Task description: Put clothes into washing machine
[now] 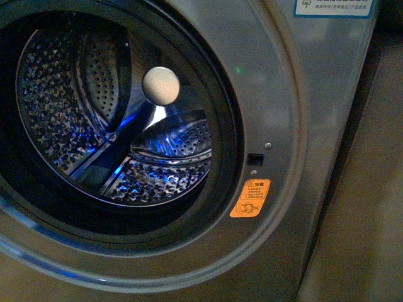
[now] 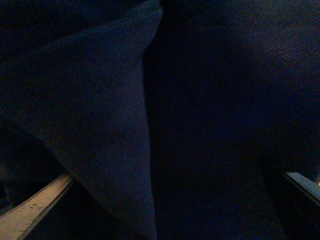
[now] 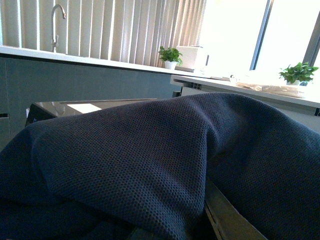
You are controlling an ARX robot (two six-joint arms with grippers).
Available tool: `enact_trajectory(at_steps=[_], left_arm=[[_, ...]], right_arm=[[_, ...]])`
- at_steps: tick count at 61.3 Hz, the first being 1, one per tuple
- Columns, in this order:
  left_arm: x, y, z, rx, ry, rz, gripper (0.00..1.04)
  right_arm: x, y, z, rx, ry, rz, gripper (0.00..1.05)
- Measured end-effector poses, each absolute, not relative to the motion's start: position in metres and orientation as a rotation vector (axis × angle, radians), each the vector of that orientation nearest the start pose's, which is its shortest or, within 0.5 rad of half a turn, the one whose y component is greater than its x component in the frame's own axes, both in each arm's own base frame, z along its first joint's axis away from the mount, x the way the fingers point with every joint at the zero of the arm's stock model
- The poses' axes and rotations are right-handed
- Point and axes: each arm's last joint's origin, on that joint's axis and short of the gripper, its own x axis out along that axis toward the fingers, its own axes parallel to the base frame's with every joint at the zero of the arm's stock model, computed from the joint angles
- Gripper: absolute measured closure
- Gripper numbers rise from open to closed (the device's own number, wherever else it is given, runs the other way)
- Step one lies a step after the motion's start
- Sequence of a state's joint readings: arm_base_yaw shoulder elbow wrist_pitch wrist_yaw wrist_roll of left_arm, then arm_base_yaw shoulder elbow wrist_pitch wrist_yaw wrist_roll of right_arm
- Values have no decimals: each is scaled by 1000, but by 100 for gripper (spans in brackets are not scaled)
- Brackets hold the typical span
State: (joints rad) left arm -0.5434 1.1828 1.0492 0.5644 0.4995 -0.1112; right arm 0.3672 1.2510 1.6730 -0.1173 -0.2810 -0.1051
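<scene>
Both wrist views, nearest field: the limp dark navy-blue woven garment [image 2: 100,125] fills the left wrist view almost wholly, one fold lying over another, with a pale straight bar [image 2: 30,215] at one corner. In the right wrist view the garment [image 3: 150,165] lies heaped just before the lens, its mesh weave plain, over a beige strip [image 3: 227,217]. The cloth covers each end effector, so whether the left or the right one is wide, narrow or holding the garment cannot be told. The garment appears in these two views only. Front view, neither arm visible: the grey metallic front-loading washing machine [image 1: 296,94] with its round dark porthole rim [image 1: 223,126] open to the camera. Just beside the rim sit a small black latch socket [image 1: 254,159] and, below it, an orange warning sticker [image 1: 250,198]. Deeper in, the shiny perforated steel drum [image 1: 56,113] shows bare wall, blue glints and a pale round disc [image 1: 160,85] at its back. Right wrist view, far field: a white-topped grey desk [image 3: 100,61], a curved metal tap [image 3: 57,25], two small green potted plants [image 3: 170,56], pale vertical blinds [image 3: 125,30], and a bright window [image 3: 235,35].
</scene>
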Motion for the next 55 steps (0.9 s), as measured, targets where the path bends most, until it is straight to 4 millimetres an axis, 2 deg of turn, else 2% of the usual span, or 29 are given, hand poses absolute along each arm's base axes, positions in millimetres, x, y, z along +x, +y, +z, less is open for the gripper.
enact_trajectory(at_steps=[10,30,38,55], left_arm=[[206,-158,423,-152,-395,-1095,7],[217,-192,430,-187,-391,-886,7],[215,-204,430,-210,-410,-830,7],[198,-215,438,-364,-451,-934,7]], right_arm=[[209,89,538,-87,-344,626,99],[209,89,538,-87,-345,618,99],[209,89,539,-87,-345,615,99],[206,88,542,-86,-357,615,99]])
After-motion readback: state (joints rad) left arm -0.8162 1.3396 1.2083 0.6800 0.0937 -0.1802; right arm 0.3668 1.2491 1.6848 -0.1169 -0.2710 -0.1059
